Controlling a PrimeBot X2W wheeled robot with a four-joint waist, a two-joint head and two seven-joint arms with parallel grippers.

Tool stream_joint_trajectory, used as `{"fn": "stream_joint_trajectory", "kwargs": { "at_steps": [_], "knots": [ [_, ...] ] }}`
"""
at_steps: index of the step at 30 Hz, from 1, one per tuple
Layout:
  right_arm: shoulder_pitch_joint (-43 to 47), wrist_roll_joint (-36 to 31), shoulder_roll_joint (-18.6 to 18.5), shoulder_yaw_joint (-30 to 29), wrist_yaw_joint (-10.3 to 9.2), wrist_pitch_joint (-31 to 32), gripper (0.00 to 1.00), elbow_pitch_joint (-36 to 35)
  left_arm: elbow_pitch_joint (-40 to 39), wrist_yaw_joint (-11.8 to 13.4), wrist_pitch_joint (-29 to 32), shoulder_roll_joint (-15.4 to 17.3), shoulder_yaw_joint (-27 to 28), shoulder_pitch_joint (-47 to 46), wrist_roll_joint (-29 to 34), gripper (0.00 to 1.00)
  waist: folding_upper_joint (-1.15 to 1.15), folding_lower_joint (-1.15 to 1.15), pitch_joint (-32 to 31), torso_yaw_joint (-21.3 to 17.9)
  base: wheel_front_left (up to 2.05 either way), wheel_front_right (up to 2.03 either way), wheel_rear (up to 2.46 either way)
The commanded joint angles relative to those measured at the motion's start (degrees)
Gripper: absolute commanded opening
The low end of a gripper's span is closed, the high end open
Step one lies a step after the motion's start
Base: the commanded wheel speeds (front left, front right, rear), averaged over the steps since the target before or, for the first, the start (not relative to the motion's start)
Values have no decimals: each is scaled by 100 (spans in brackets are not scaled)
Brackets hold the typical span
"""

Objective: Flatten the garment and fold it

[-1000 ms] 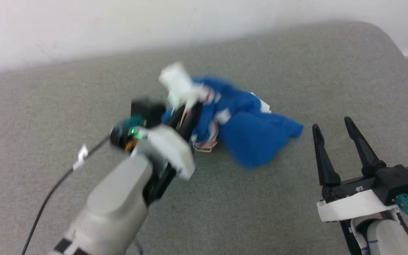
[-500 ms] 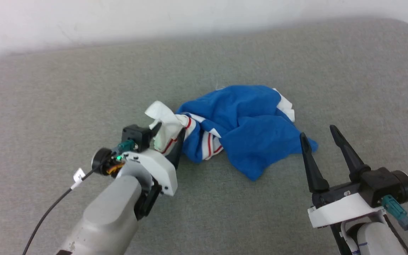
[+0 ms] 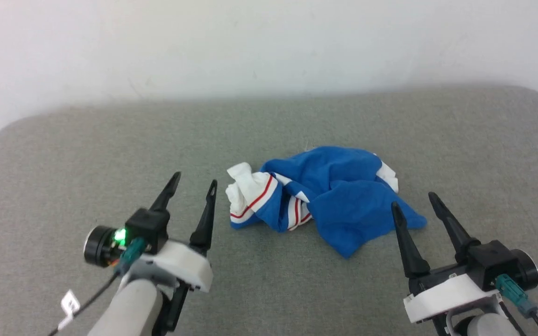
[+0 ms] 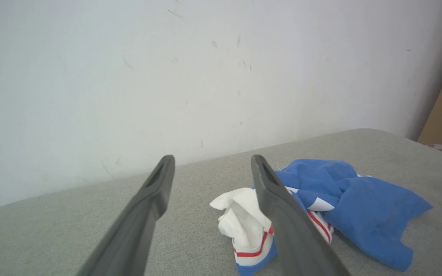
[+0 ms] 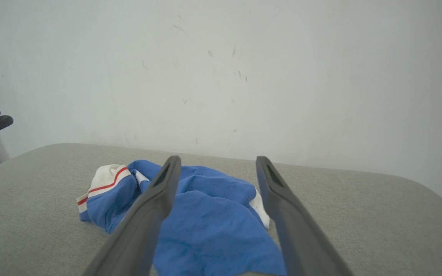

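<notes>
Left end effector (image 3: 194,178) sits at the lower left of the head view, over the grey worktop (image 3: 63,154). Its fingers are spread wide with nothing between them. A green light (image 3: 119,234) glows on the wrist housing, and a dark cable (image 3: 87,298) with a white tag trails off below. The fingertips stand just left of the garment (image 3: 343,196), clear of the cloth. The garment lies mid-worktop between the two end effectors as a crumpled heap, not flattened. A white sleeve (image 3: 245,186) with red-striped trim is bunched at its left end. Blue body fabric is mounded to the right of that, with a small white patch at the far right edge and one blue corner running out toward the lower right. Right end effector (image 3: 413,199) is at the lower right, fingers likewise set wide and empty. The fingertip nearer the garment overlaps that blue corner in the head view; contact cannot be told. A pale wall (image 3: 250,46) stands behind the worktop.
</notes>
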Motion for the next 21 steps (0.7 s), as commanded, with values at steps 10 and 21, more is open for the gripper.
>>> {"fn": "stream_joint_trajectory", "kwargs": {
  "at_steps": [10, 21],
  "knots": [
    [277, 118, 39, -6, -4, -28, 100, -47, -1380, 215, -27, -158, 782, 1577, 936, 100, 0, 1, -262, 251, 0, 0, 0],
    [418, 145, 63, -21, -4, -29, 100, 138, -1503, -199, -27, -875, 1631, 2224, 903, 100, 0, 1, -286, 268, 0, 0, 0]
  ]
}}
